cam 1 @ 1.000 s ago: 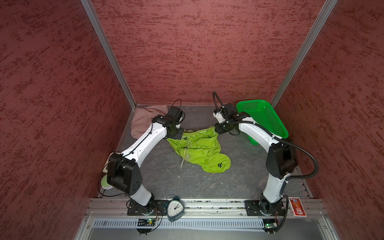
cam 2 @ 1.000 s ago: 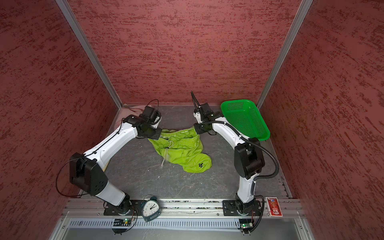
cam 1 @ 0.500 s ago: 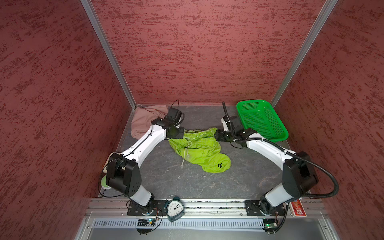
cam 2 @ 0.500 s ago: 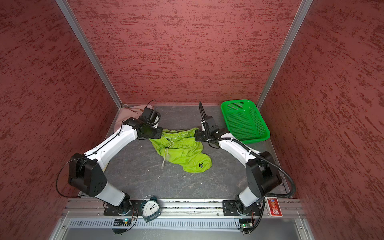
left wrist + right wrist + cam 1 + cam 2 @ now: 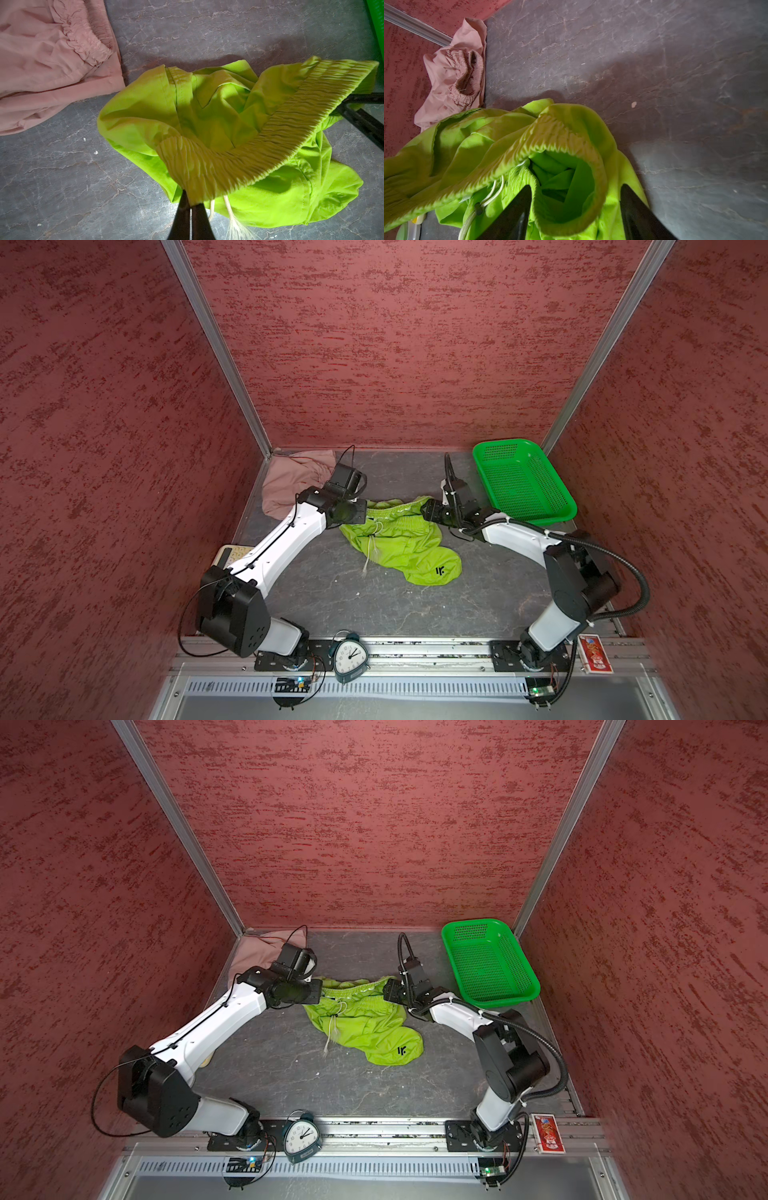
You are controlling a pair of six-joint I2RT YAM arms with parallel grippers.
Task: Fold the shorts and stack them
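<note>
**Two pincers meet on one waistband**

In both top views the lime green shorts [image 5: 399, 547] lie crumpled at the centre of the grey surface [image 5: 332, 593]. Their black logo [image 5: 440, 571] sits toward the lower right, and the pale drawstring [image 5: 370, 547] trails toward the bottom of the frame. The left pincer [image 5: 190, 204], jaws closed, grips one end of the gathered waistband [image 5: 270, 145], which runs raised across to the right pincer [image 5: 575, 187]. In the right wrist view that pincer is open: its fingers [image 5: 512, 214] stand apart, with the waistband's other end bunched between them. The dusty pink shorts [image 5: 291, 485] sit heaped in the wall corner at centre left, close by the green pair. A bright green perforated basket [image 5: 519, 485] stands at centre right. An alarm clock [image 5: 350, 655] rests on the rail [image 5: 436, 649] at the bottom edge.
</note>
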